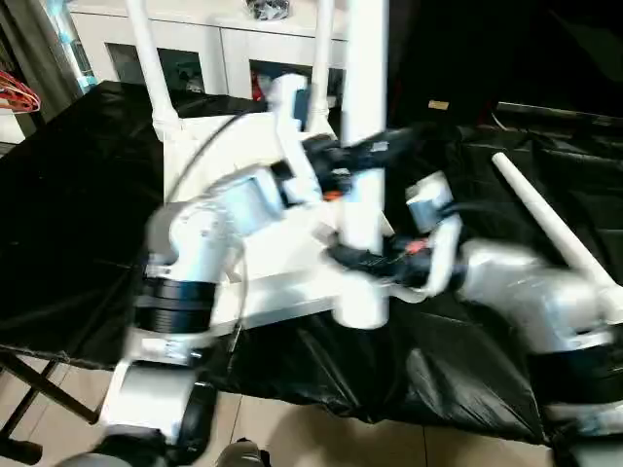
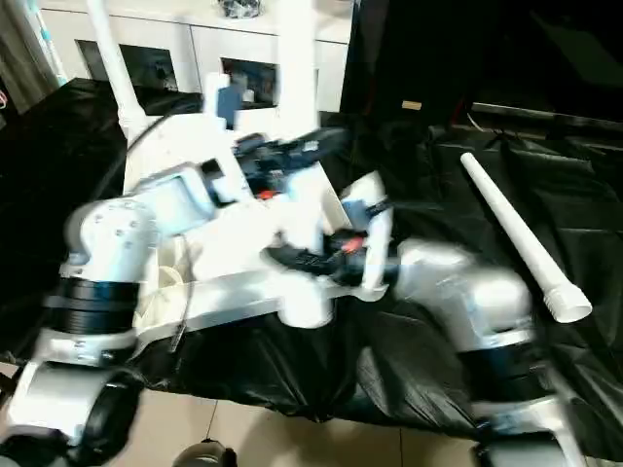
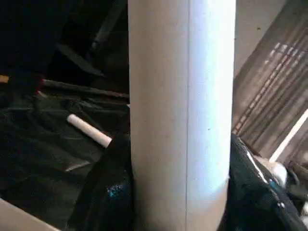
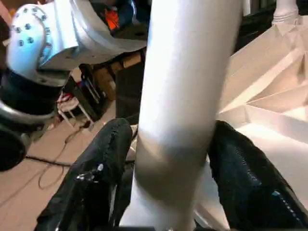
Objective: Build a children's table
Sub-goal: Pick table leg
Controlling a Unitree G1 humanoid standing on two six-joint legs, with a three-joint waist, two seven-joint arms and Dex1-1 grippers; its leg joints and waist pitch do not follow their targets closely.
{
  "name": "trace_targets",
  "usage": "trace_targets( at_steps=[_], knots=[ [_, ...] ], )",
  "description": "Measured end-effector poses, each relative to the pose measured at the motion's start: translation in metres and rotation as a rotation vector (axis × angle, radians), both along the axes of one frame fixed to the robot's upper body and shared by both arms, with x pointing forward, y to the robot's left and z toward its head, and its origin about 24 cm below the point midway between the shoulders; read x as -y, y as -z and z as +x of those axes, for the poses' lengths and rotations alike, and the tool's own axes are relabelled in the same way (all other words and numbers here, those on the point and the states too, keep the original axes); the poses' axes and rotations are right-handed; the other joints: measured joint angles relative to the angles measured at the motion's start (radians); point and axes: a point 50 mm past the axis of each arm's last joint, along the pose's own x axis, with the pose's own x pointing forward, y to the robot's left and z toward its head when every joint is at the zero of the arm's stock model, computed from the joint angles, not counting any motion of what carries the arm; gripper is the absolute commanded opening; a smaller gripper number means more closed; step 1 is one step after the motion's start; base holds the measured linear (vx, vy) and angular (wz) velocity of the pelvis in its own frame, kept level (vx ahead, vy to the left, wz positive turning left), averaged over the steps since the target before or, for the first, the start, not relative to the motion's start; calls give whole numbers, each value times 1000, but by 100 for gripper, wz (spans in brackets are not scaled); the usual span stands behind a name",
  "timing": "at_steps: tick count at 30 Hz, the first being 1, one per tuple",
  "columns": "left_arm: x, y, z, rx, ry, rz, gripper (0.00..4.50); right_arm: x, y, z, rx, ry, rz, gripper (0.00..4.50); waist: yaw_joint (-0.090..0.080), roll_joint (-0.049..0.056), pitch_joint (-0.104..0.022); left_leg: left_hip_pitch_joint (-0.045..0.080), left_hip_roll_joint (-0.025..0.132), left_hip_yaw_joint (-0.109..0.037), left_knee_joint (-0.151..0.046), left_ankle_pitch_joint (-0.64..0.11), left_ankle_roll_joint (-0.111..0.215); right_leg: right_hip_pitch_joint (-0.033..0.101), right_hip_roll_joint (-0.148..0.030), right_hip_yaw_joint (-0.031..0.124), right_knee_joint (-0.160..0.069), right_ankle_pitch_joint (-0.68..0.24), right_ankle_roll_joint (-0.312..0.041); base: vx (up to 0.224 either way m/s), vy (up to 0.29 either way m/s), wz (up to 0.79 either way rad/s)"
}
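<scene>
**Both grippers on one upright leg at the tabletop's near corner**

The white tabletop lies upside down on the black-covered worktop, ribbed underside up, reaching to the worktop's near edge. Two legs stand in its far sockets: the far-left leg and the far-right leg. At the tabletop's near right corner a third leg is held upright in the air. The left gripper holds this leg partway up, a black finger on each side against the tube. Lower on the same leg, the right gripper grips it just above its free lower end, its fingers flanking the tube closely; whether they press it cannot be told. A fourth leg lies loose on the worktop's right side, well apart from the tabletop, wide end toward the near edge. Behind the worktop's far edge stands a white cabinet with glass doors
</scene>
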Motion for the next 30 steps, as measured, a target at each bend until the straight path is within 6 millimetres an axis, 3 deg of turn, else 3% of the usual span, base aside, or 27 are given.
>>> trace_targets(
  at_steps=[1, 2, 5, 10, 30],
  knots=[
    [0, 0, 0, 5, 9, -3, 179, 1, -1, -1, 1, -11, 3, 303, 0, -1, 0, 0, 0, 0, 0, 0, 0, 0, 0, 0, 0, 0, 0, 0, 0, 0],
    [0, -1, -1, 10, 21, -5, 179, 2, -1, -1, 1, -23, 5, 335, -1, -3, 1, 0, 0, 0, 0, 0, 0, 0, 0, 0, 0, 0, 0, 0, 0, 0],
    [2, 0, -3, 21, 61, 3, 179, 5, -2, -3, 0, -63, -8, 348, -1, -5, 2, 0, 0, 0, 1, 0, 0, 0, 0, 0, 0, 1, -2, 0, 0, 0],
    [6, 1, -6, 32, 118, 11, 179, 11, -4, -4, -20, -124, -34, 348, -1, -6, 2, 0, 0, 0, 1, 0, 1, 0, 0, 0, 1, 2, -4, 0, 0, 0],
    [20, -4, -18, 53, 249, -37, 179, 2, 12, -7, -99, -244, -47, 348, -1, -12, 1, 0, 1, 0, 4, 1, 1, 0, 0, 0, 3, 3, -4, 0, 0, 0]
  ],
)
